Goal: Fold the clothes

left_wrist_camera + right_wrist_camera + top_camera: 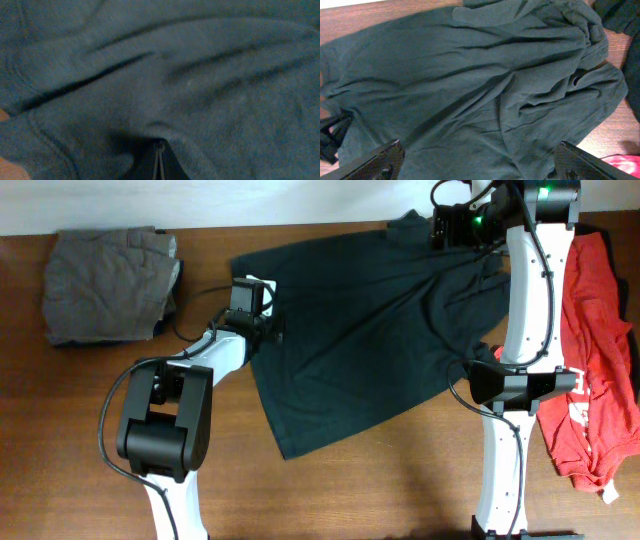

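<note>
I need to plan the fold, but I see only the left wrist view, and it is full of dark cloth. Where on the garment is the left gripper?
Observer: In the overhead view, the left gripper is at the side edge of the dark T-shirt, on its own arm's side, and it is shut on the cloth.
Operator: And the right gripper?
Observer: The right gripper is open over the shirt's far end and holds nothing.
Operator: Is anything beside the shirt on the right arm's side?
Observer: Yes, a red T-shirt lies there, partly hidden behind the right arm.
</note>
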`<state>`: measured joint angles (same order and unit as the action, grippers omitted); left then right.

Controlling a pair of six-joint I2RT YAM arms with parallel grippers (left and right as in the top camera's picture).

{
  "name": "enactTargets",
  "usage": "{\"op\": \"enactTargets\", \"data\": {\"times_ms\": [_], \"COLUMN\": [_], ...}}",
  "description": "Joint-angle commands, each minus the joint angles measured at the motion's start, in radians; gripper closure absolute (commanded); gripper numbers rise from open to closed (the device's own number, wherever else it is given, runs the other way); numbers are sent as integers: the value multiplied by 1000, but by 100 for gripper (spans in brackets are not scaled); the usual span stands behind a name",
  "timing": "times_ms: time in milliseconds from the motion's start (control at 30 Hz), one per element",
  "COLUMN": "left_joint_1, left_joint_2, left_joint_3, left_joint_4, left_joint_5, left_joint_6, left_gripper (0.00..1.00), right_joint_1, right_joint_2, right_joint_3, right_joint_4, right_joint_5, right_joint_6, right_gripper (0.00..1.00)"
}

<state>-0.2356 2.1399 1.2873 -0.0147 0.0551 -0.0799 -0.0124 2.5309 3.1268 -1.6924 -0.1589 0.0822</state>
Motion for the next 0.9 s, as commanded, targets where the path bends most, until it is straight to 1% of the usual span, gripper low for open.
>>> {"op": "enactTargets", "data": {"times_ms": [0, 100, 233, 333, 433, 467, 500, 533, 567, 633, 667, 733, 767, 800, 867], "left_joint_1": [41, 71, 122, 169, 214, 228, 236, 244, 247, 247, 240, 224, 214, 202, 178], "left_joint_2": [95, 125, 170, 192, 194, 194, 194, 194, 194, 193, 190, 178, 169, 154, 125], "left_joint_3": [-24, -24, -24, -24, -24, -22, -19, -11, -2, 30, 60, 101, 124, 146, 188], "left_joint_4": [23, 95, 189, 272, 354, 389, 410, 429, 434, 427, 402, 343, 303, 256, 160], "left_joint_5": [-109, -157, -170, -170, -169, -168, -168, -168, -168, -167, -155, -133, -121, -105, -92], "left_joint_6": [61, 82, 111, 142, 147, 146, 146, 147, 146, 147, 146, 145, 145, 146, 146], "left_gripper": [97, 97, 96, 94, 91, 85, 76, 72, 67, 52, 36, 16, 3, 1, 1], "right_joint_1": [0, 0, 0, 0, 0, 0, -1, -1, -1, -1, -2, -2, -2, -2, -3], "right_joint_2": [-35, -35, -35, -35, -35, -35, -35, -35, -35, -35, -35, -36, -38, -40, -47], "right_joint_3": [15, 15, 15, 15, 15, 15, 15, 15, 15, 15, 15, 15, 15, 15, 15], "right_joint_4": [-6, -6, -6, -6, -6, -6, -6, -6, -6, -6, -3, -3, -3, -3, -5], "right_joint_5": [13, 13, 16, 27, 43, 44, 44, 44, 47, 69, 87, 89, 89, 89, 89], "right_joint_6": [-4, -4, -4, -4, -4, -4, -4, -4, -3, -3, -3, -3, -3, -3, -2], "right_gripper": [0, 0, 0, 0, 0, 0, 0, 0, 0, 0, 0, 1, 1, 1, 1]}}
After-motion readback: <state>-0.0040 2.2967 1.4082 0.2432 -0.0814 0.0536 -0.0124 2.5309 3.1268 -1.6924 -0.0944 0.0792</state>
